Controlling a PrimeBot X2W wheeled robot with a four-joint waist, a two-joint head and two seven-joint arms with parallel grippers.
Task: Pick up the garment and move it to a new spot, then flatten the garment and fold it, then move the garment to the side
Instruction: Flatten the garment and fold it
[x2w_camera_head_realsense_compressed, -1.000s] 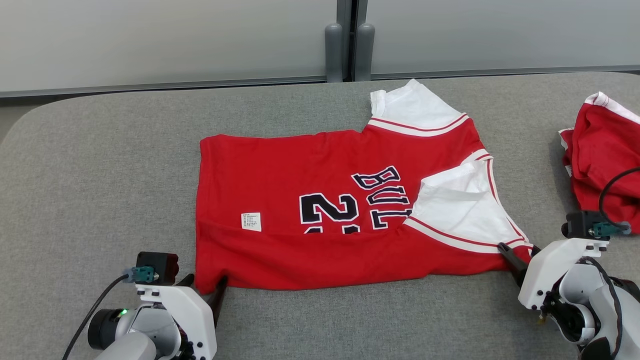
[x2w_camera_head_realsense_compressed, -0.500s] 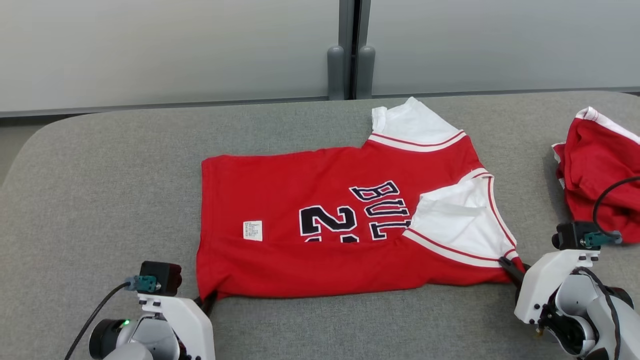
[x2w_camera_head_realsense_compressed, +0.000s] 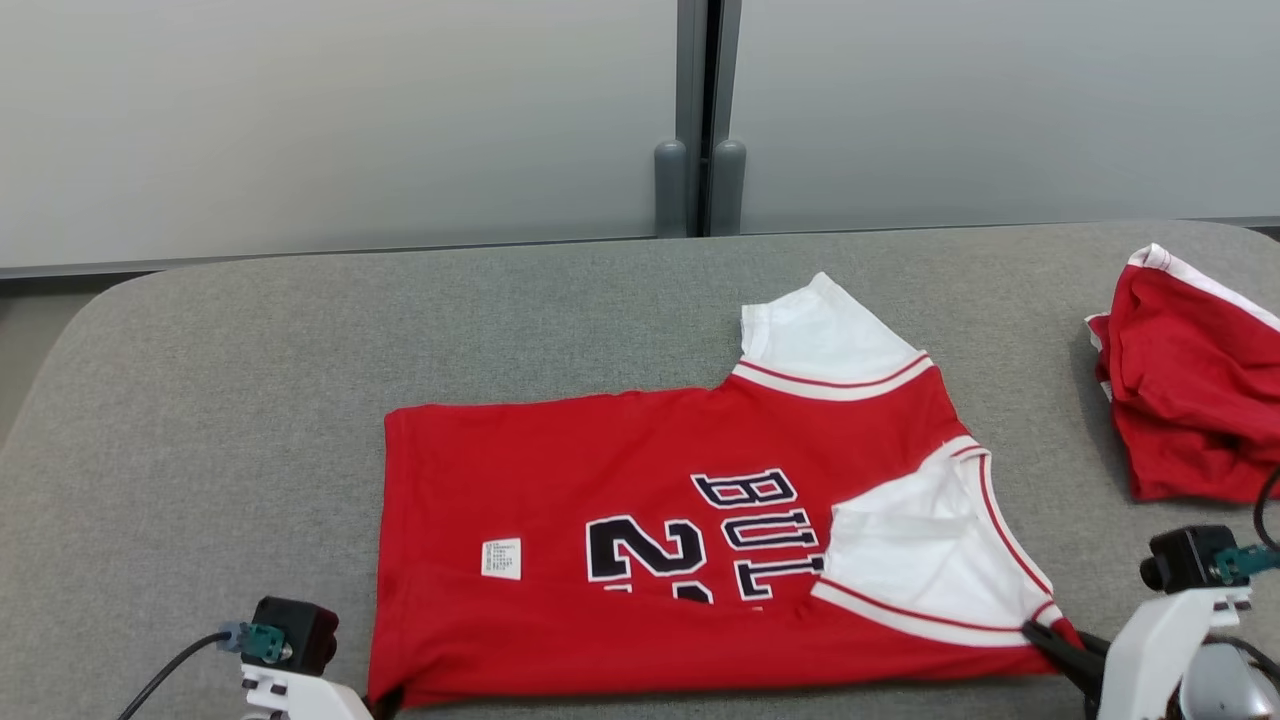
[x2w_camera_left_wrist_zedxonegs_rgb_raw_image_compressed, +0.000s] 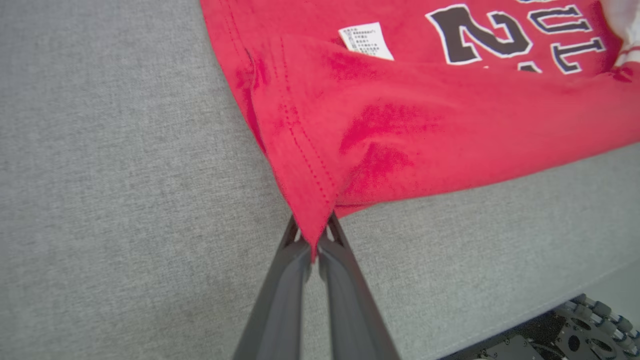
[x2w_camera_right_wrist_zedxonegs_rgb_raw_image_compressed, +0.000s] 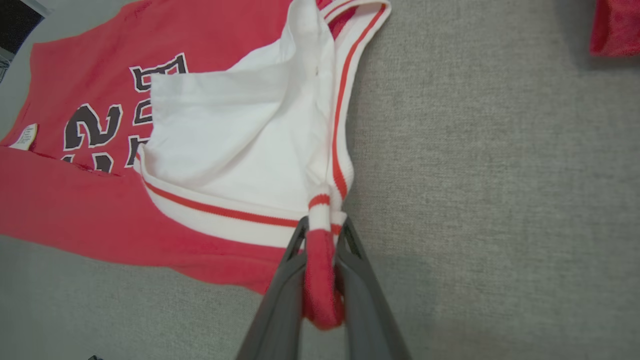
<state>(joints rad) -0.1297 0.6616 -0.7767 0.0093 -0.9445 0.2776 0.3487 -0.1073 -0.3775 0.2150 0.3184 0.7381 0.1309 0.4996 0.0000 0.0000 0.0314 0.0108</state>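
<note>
The garment (x2w_camera_head_realsense_compressed: 640, 480) is a red jersey with white sleeves and black lettering, lying mostly flat on the grey table (x2w_camera_head_realsense_compressed: 220, 400) with its near strip folded over. My left gripper (x2w_camera_head_realsense_compressed: 386, 702) is shut on the near left hem corner; in the left wrist view the garment (x2w_camera_left_wrist_zedxonegs_rgb_raw_image_compressed: 400, 125) rises from the left gripper (x2w_camera_left_wrist_zedxonegs_rgb_raw_image_compressed: 312, 237) in a pinched point. My right gripper (x2w_camera_head_realsense_compressed: 1058, 648) is shut on the near right corner by the striped sleeve. In the right wrist view a bunched red and white fold of the garment (x2w_camera_right_wrist_zedxonegs_rgb_raw_image_compressed: 225, 135) sits between the fingers of the right gripper (x2w_camera_right_wrist_zedxonegs_rgb_raw_image_compressed: 322, 240).
A second red garment (x2w_camera_head_realsense_compressed: 1190, 400) lies crumpled at the table's right side, its edge showing as the second garment (x2w_camera_right_wrist_zedxonegs_rgb_raw_image_compressed: 615, 25). Grey wall panels with two posts (x2w_camera_head_realsense_compressed: 700, 185) stand behind the table. The table's near edge and the robot base (x2w_camera_left_wrist_zedxonegs_rgb_raw_image_compressed: 575, 330) show below.
Both grippers closed on the garment's near corners and drew it a little toward me. The head camera has tilted too, so the whole picture sits lower.
</note>
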